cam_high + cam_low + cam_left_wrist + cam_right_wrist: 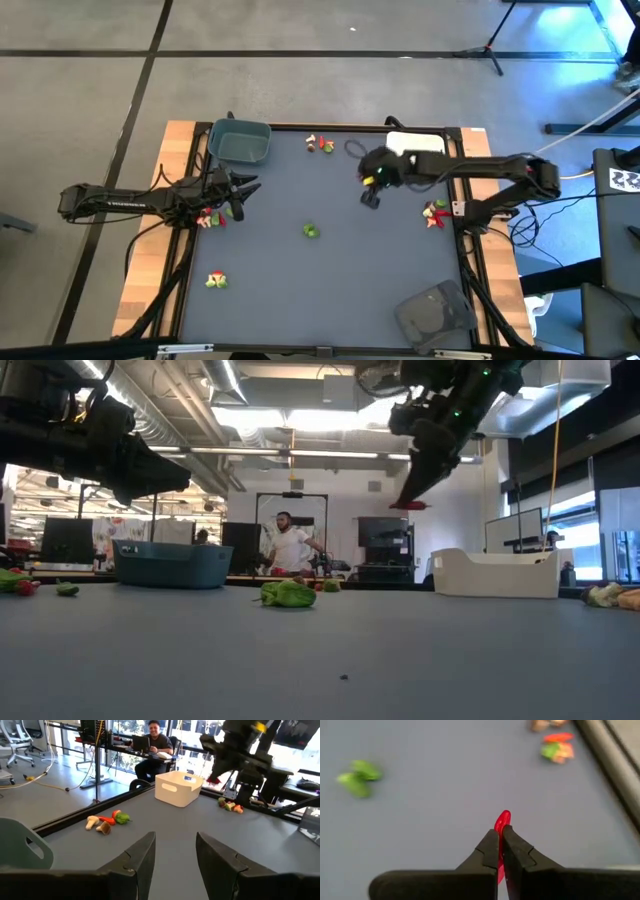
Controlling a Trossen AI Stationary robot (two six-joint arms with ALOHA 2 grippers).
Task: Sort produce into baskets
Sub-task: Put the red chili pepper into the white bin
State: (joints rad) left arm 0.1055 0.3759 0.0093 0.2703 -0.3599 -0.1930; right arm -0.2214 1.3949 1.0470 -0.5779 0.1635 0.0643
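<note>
The right tool (pixel 500 851) is clamped on a small red piece (pixel 503 822) of produce, held clear above the tabletop (pixel 330 270) just in front of the white basket (pixel 415 143). Only a thin sliver of red pokes out past the tips, so the piece looks flat and narrow, and I judge it very light and fairly stiff, probably smooth plastic that could slip or twist if pinched off-centre. The present hold is near its middle; a grip closer to one end would likely be less steady.

The left tool (pixel 175 855) hovers with its fingers apart and nothing between them, near the blue-grey basket (pixel 240 141) and over a little red and green cluster (pixel 210 217). More produce lies loose: a green piece (pixel 312 231) mid-tabletop, a small cluster of red, whitish and green pieces (pixel 216 280) toward the near left, a mixed pile (pixel 435 213) on the right. The dark grey basket (pixel 435 315) sits at the near right corner
</note>
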